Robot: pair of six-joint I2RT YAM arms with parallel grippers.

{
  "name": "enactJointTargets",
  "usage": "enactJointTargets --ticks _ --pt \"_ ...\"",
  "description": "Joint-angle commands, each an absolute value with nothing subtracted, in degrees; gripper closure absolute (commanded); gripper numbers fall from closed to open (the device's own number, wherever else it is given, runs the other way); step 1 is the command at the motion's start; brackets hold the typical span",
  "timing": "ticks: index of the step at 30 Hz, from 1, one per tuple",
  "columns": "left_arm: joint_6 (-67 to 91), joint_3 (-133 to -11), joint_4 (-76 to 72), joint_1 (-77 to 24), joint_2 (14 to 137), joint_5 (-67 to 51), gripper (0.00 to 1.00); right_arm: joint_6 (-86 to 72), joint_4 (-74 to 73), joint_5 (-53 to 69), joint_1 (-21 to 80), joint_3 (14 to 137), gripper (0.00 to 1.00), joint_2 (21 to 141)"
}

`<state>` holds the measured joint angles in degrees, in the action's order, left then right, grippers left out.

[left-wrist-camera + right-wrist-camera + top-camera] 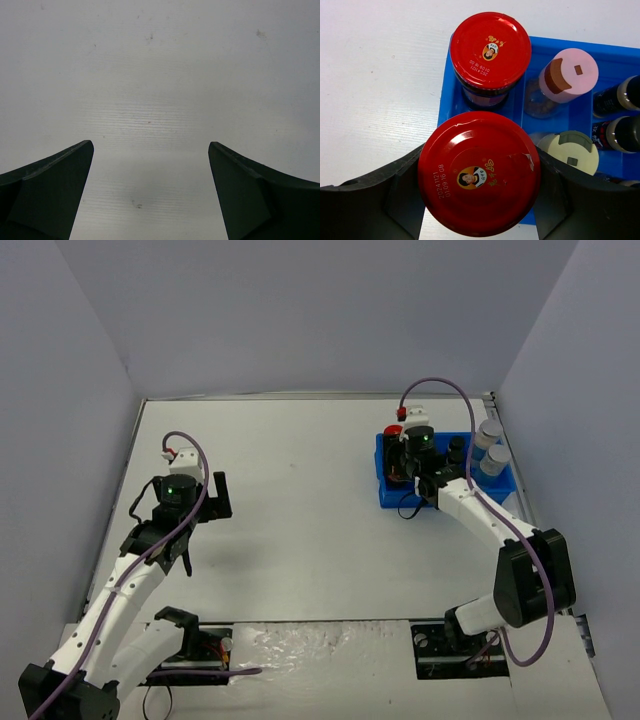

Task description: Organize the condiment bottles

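**A:** Start on the left. Any trouble there?

**B:** Not much. The left gripper (150,150) hangs over bare counter (300,500) with its jaws spread wide and nothing between them, well apart from every jar. The only hazard I'd guess at is that arm swinging across while the other one works.

**A:** And the other arm?

**B:** The right gripper (480,180) is pinching a red-lidded sauce jar (479,172) from both sides, the lid filling the space between its fingers. It sits over the left corner of the blue tray (620,50) nearest the gripper. The lid hides the body, so I can't tell whether the base is down in a compartment or perched on the tray wall.

**A:** So letting go is the risky part?

**B:** I think so. If the base is on the wall, a release could tip it left onto the counter, or forward into the second red-lidded jar (490,50), which stands just ahead of the gripper.

**A:** Further right?

**B:** The pink-capped jar (567,75) is ahead and to the right. The cream-lidded jar (569,150) is just beside the right finger, so widening the jaws could nudge it. Two small black-capped bottles (620,115) lie beyond that. The silver-lidded jars (490,445) stand at the tray's far right end, well apart from the gripper and probably out of harm's way.
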<state>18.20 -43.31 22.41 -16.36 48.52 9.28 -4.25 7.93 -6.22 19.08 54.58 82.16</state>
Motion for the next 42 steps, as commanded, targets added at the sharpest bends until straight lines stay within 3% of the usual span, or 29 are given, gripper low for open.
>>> enactJointTargets --ticks 1,8,10,15,17,21,31,42 --pt "17.4 -44.9 18.8 -15.9 47.9 9.3 0.03 -5.1 21.1 -5.4 18.8 54.9 1.00 82.5" --pt "17.3 -44.8 18.9 -15.9 48.0 9.1 0.03 -5.4 22.0 -8.6 18.9 52.4 0.99 84.1" --pt "17.3 -44.8 18.9 -15.9 48.0 9.1 0.03 -5.4 22.3 -9.5 18.9 51.7 0.93 84.0" --pt "17.3 -44.8 19.1 -15.9 47.6 9.0 0.03 -5.2 21.7 -8.6 18.9 51.8 0.37 83.3" --pt "17.3 -44.9 19.2 -15.9 47.4 9.0 0.03 -5.3 21.4 -8.1 18.9 52.0 0.22 82.6" --pt "17.4 -45.0 19.2 -15.9 46.9 9.0 0.03 -5.2 20.2 -7.0 18.9 53.4 0.02 81.2" --pt "18.2 -51.7 26.2 -15.9 43.5 9.4 0.03 -4.0 10.7 -6.3 18.9 59.7 0.00 68.1" --pt "17.8 -64.6 37.4 -15.9 39.8 12.1 0.03 -2.7 -6.2 -17.3 18.9 64.7 0.00 46.2"
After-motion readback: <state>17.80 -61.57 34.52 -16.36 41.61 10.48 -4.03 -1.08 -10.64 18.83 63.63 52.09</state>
